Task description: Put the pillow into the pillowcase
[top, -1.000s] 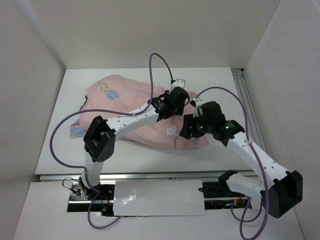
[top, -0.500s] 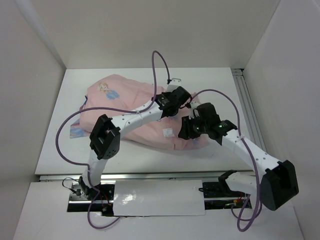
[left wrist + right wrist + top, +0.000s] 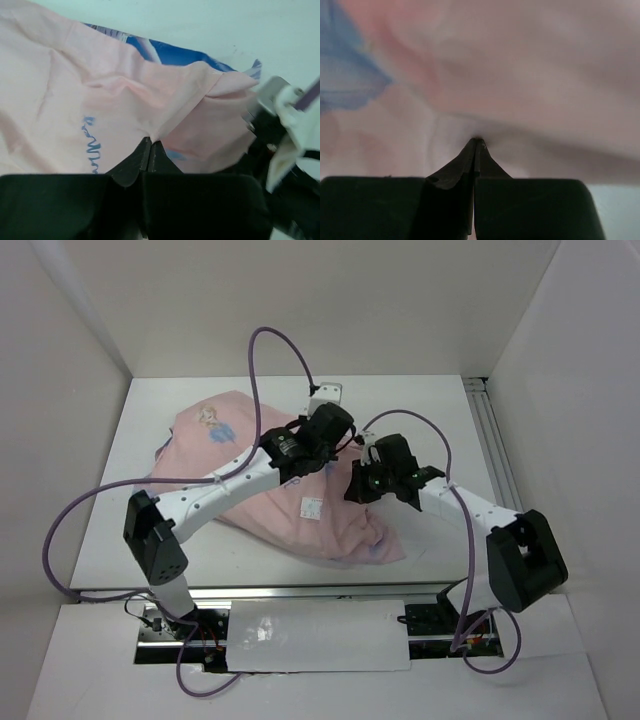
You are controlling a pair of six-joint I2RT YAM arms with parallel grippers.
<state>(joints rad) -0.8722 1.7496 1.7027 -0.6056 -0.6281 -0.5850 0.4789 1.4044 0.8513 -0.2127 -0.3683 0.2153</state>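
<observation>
left fingers point(image 3: 150, 150): pressed together, pinching a raised fold of pink cloth. You can see the fabric tent up from the tips.
right fingers point(image 3: 476, 150): also pressed together, with the tips nipped into a pucker of the same pink cloth. Your close view here is blurred.
spacing: in the top view both sets of fingers sit near each other on the far right part of the heap.
pillowcase point(image 3: 270, 505): pink side up, crumpled and mounded mid-counter, running from the far left toward the near right.
print: a cartoon figure point(image 3: 212, 422) sits at the far left corner, and there is blue script point(image 3: 90, 142) on the pink next to your left fingers.
label point(image 3: 313, 508): small and white, on the near slope of the heap.
blue side point(image 3: 170, 52): peeks out along the edge beyond the left fingers.
pillow: you can't make it out; the heap just looks plump.
in the way: the right arm's wrist point(image 3: 280, 115) crowds the right of your left wrist view, close beside the pinched fold. The left arm point(image 3: 230, 485) lies across the heap.
cables point(image 3: 270, 340): purple, looping above the arms.
counter point(image 3: 440, 400): white, with a rail point(image 3: 490, 440) along its right edge.
</observation>
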